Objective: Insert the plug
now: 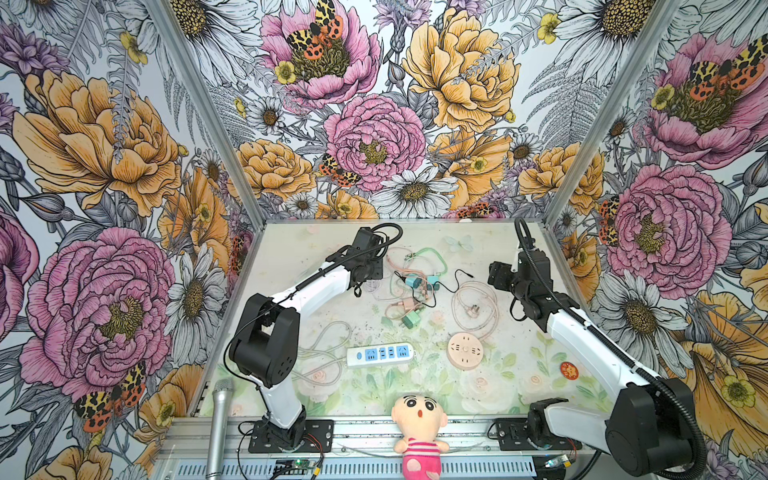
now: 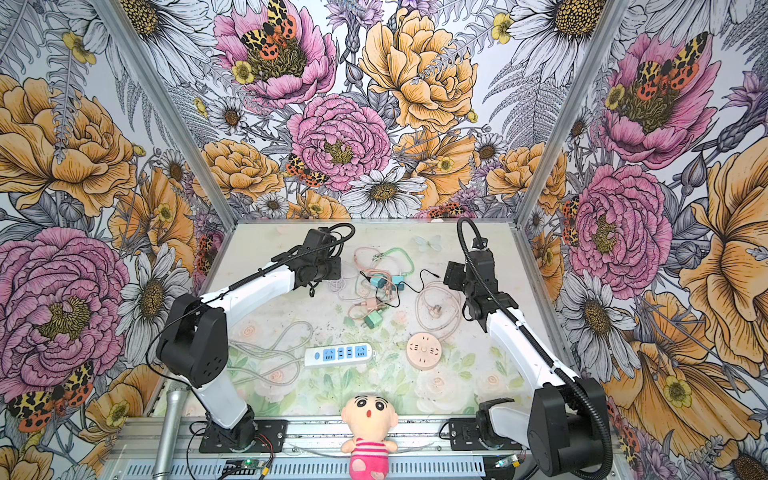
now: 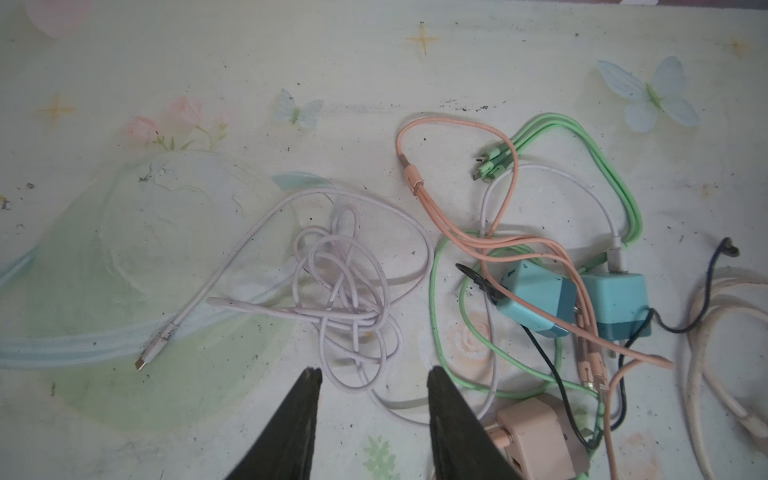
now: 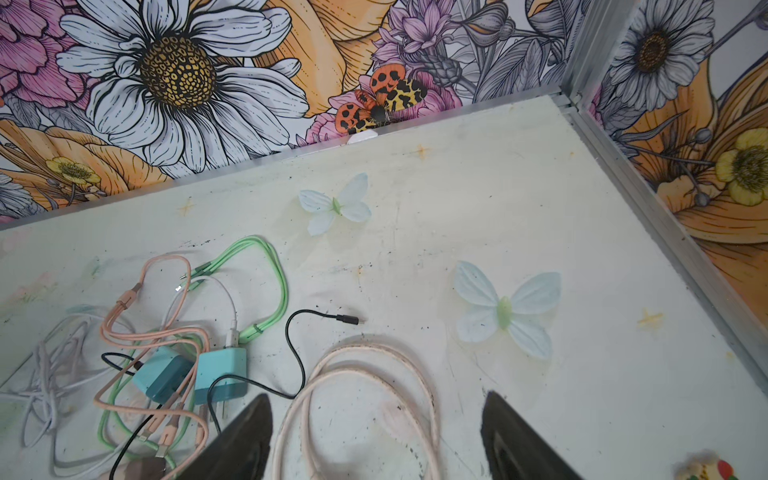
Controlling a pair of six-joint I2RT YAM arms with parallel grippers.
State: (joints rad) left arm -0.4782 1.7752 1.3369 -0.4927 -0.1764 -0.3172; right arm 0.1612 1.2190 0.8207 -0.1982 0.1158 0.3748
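Centrally, four charger plugs [image 3: 536, 299] are seen on the table [image 1: 282, 249]: two teal, one green, one pink, all snarled among pink, green, black and white cables [image 3: 413, 183], just behind the one power strip [image 1: 381, 354]. One round socket [image 1: 465, 351] is seen near that strip. The left tool [image 3: 374, 372] and right tool [image 4: 378, 395] are held open and empty over cable loops.

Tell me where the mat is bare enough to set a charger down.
Bare: the far right corner of the mat, beyond the pink coiled cord; the front strip between the white power strip and the doll. Crowded: the charger tangle at mid-table.
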